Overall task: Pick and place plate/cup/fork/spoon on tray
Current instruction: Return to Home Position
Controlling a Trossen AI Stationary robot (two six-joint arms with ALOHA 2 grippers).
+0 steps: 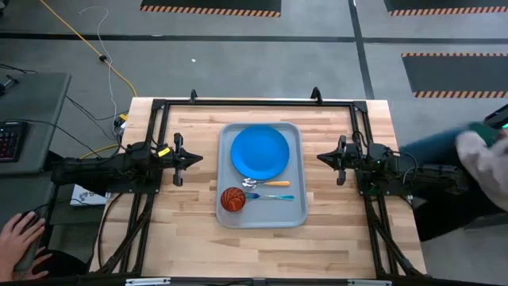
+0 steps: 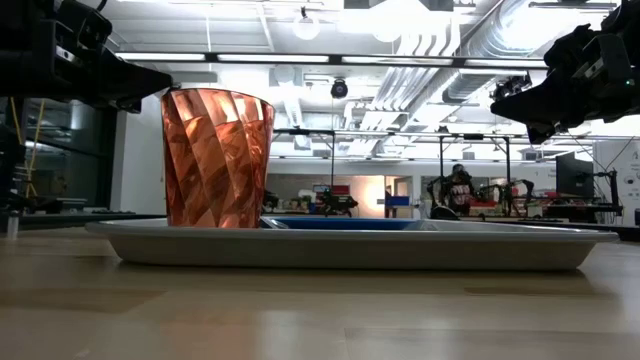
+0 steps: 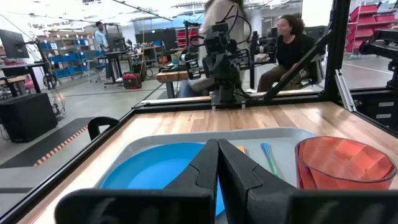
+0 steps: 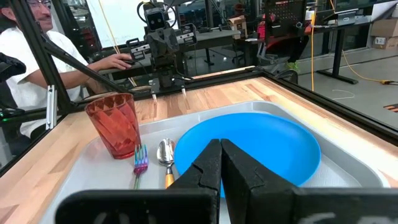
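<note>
This is a big workshop with a grey floor [image 1: 238,71]. A wooden table [image 1: 190,230] stands in the middle of it. The tray [image 1: 297,213] sits flat in the middle of the table, between the two arms. All four things are on it.

The plate [image 1: 260,152] lies flat on the far half of the tray. The cup [image 1: 232,199] stands upright in the near corner, on the left arm's side. The spoon [image 1: 266,183] lies just beside the plate's near edge, and its orange handle points toward the right arm. The fork [image 1: 271,195] lies just beside the spoon, on the side away from the plate. Its tines are close to the cup, but I cannot tell if they touch it.

The left gripper [image 1: 194,157] hangs up in the air on the left of the tray and points at it. Its fingers [image 3: 202,165] are pressed together and hold nothing. The right gripper [image 1: 321,157] hangs on the other side of the tray and points back at it. Its fingers [image 4: 208,165] are pressed together too, with nothing in them. Both grippers are apart from the tray.

A person [image 1: 476,155] is by the table's right side. A hand [image 1: 20,237] shows off the table at the near left.
</note>
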